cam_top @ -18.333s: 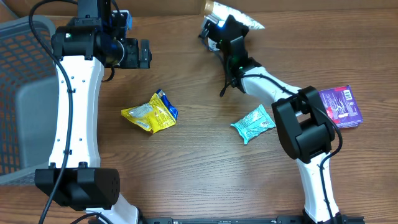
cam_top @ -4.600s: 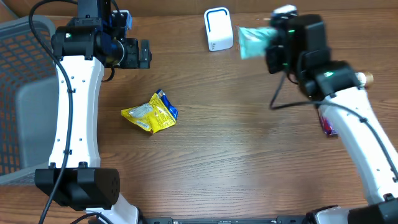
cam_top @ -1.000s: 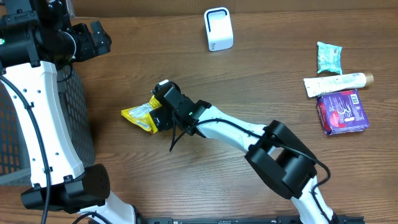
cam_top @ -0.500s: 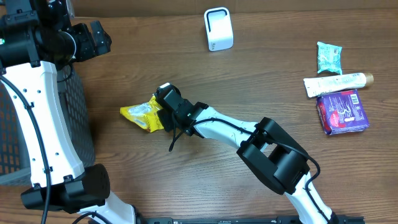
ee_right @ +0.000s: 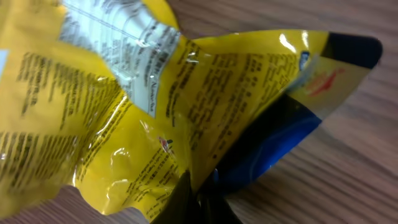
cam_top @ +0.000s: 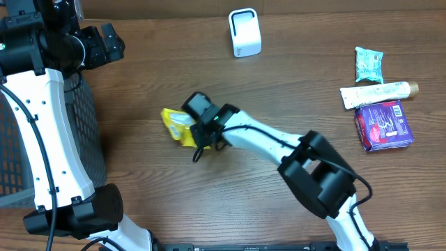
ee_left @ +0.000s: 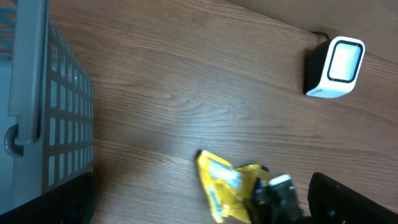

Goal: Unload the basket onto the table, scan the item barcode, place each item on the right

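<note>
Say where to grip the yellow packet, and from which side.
Pinch the packet by the flat edge at its blue end, coming from the right. Its middle is puffy; only the edge is thin. The right claw is shut there.

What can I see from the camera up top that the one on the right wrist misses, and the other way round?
Only overhead: the white box-shaped scanner, the teal packet, the white tube and the purple pack far right. Only right wrist: the small black print on the wrapper. Both: the crinkly yellow snack packet on the brown wooden table, pinched by the right fingers.
</note>
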{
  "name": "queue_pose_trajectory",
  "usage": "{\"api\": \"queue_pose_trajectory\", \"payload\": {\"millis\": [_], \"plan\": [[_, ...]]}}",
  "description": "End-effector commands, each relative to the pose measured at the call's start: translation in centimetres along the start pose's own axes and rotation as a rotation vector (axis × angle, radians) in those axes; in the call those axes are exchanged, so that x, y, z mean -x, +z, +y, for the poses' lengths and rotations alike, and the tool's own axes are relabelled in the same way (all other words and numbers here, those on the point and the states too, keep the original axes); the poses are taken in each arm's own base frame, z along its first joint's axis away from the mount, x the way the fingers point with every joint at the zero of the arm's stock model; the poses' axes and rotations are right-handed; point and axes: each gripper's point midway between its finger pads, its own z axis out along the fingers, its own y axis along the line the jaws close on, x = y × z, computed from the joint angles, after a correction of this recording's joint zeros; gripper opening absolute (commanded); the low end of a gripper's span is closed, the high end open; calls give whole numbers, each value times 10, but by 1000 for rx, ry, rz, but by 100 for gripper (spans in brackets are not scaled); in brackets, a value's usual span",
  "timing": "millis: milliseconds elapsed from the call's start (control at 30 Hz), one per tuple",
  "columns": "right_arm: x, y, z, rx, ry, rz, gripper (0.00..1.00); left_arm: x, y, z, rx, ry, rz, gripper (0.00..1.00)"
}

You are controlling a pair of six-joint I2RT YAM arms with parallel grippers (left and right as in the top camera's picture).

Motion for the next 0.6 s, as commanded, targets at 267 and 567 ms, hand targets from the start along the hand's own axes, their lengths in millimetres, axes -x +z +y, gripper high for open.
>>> {"api": "queue_pose_trajectory", "payload": {"millis": [267,567], "plan": [[7,-30,-137,-188,66,78,8,3,-4,-3,-11,-3,-16,100],[43,-90,-124,-88,-2,-48,40,3,-4,-4,-12,-2,-16,99]]}}
